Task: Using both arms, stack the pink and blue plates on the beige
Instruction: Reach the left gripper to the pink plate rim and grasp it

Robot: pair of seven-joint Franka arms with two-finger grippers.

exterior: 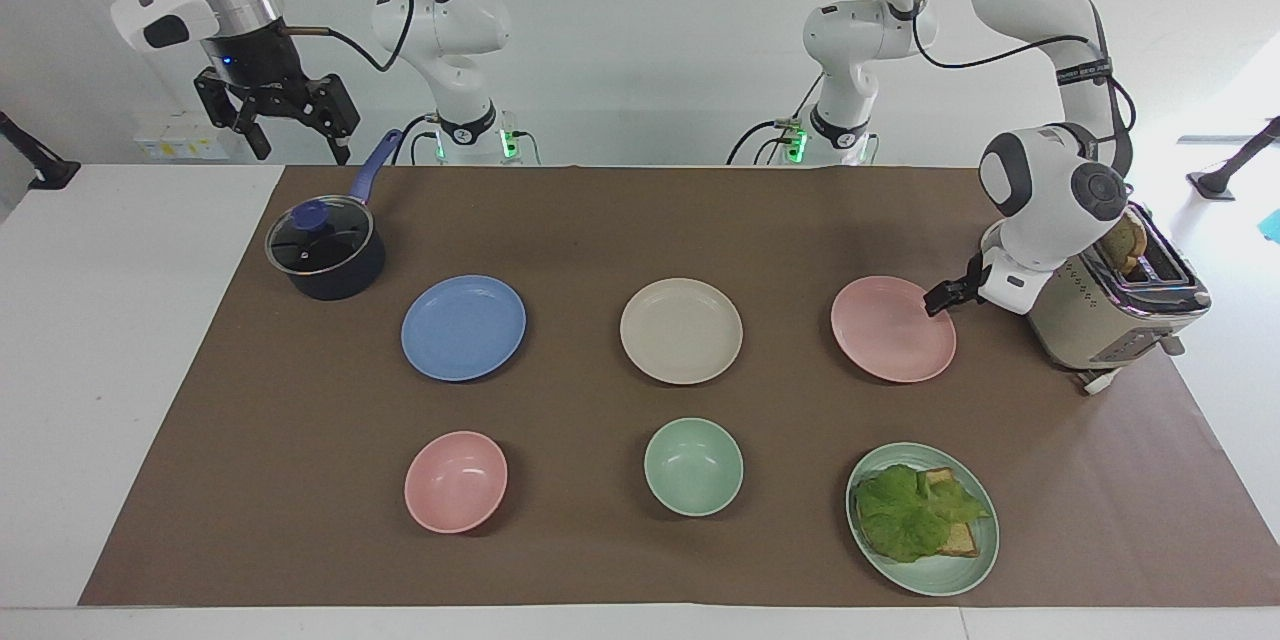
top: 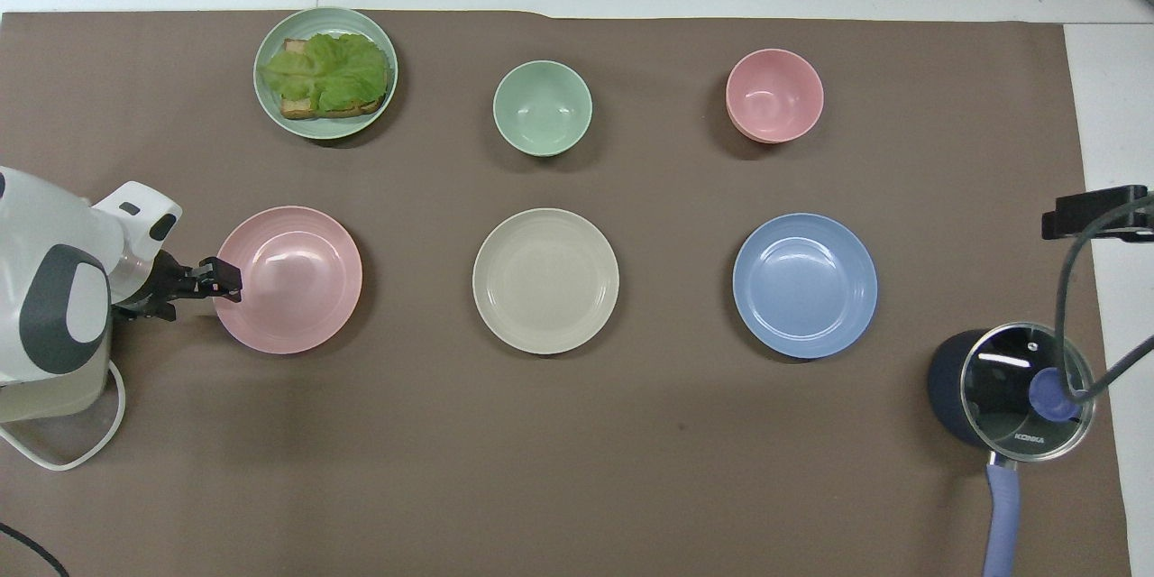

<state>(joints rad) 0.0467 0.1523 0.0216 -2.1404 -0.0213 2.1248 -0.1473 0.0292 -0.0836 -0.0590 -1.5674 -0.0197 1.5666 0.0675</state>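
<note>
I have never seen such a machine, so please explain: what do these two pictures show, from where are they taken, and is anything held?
Two white robot arms work at one table. One picture faces them; the other looks down from above them. The left gripper is at the rim of the pink plate, closing on it; the plate lies flat, not lifted. The right gripper waits open, raised near the pot. The blue plate and beige plate lie untouched.
</note>
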